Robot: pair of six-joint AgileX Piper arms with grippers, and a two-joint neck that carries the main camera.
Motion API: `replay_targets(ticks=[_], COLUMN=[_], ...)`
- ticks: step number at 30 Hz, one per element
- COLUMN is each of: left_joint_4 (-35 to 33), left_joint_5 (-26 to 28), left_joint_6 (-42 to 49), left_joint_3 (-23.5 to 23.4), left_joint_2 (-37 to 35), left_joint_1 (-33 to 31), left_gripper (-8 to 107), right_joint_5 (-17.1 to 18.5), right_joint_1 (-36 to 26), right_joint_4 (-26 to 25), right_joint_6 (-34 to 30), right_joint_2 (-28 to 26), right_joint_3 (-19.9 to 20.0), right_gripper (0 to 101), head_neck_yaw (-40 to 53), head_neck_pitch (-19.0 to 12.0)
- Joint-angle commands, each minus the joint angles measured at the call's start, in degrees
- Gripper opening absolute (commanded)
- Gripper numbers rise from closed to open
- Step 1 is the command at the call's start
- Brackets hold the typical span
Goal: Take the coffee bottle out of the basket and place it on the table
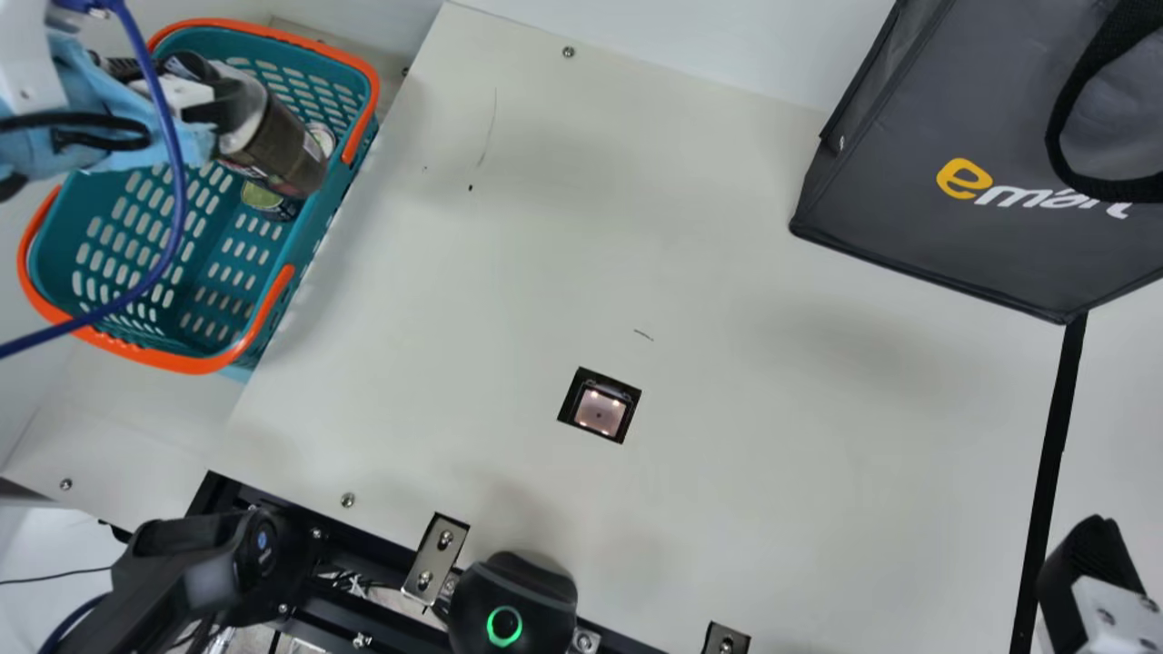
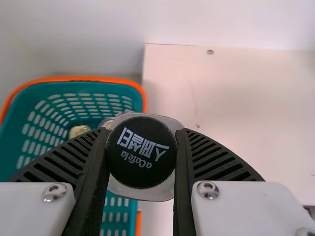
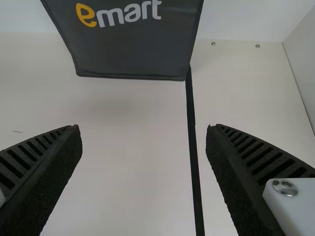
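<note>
One teal plastic basket (image 1: 202,364), pierced with oblong slots and edged in smooth orange, sits at the left. My left gripper (image 1: 211,107) pinches the coffee bottle (image 1: 289,153), a dark cylinder with a round black cap (image 2: 141,151), over the basket. Across the smooth cream table (image 1: 727,490) stands a grey, flat-sided bag (image 1: 895,186); my right gripper (image 1: 1088,565) is empty, ribbed fingers wide apart.
</note>
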Motion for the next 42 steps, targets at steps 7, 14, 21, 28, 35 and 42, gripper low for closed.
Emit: replay_targets(ticks=[7, 14, 21, 28, 35, 42], left_joint_4=[2.63, 5.49, 7.84, 9.83, 11.35, 15.34], left_joint_5=[-0.02, -0.74, -1.84, -2.85, -3.91, -5.88], left_joint_6=[-4.43, -8.49, -11.35, -13.47, -14.97, -17.51], left_joint_3=[1.69, 3.41, 5.31, 7.21, 8.99, 11.11], left_joint_2=[-2.34, -3.59, -4.42, -5.12, -5.55, -5.44], left_joint_1=[-10.70, -18.63, -25.27, -30.97, -35.40, -37.88], left_gripper=[10, 10, 10, 10, 10, 10], right_joint_5=[0.00, 0.00, 0.00, 0.00, 0.00, 0.00], right_joint_1=[0.00, 0.00, 0.00, 0.00, 0.00, 0.00], right_joint_4=[0.00, 0.00, 0.00, 0.00, 0.00, 0.00], right_joint_6=[0.00, 0.00, 0.00, 0.00, 0.00, 0.00], right_joint_2=[0.00, 0.00, 0.00, 0.00, 0.00, 0.00], right_joint_3=[0.00, 0.00, 0.00, 0.00, 0.00, 0.00], right_gripper=[91, 91, 91, 91, 91, 91], head_neck_yaw=[0.23, 0.23, 0.23, 0.23, 0.23, 0.23], head_neck_pitch=[-1.48, -1.48, -1.48, -1.48, -1.48, -1.48])
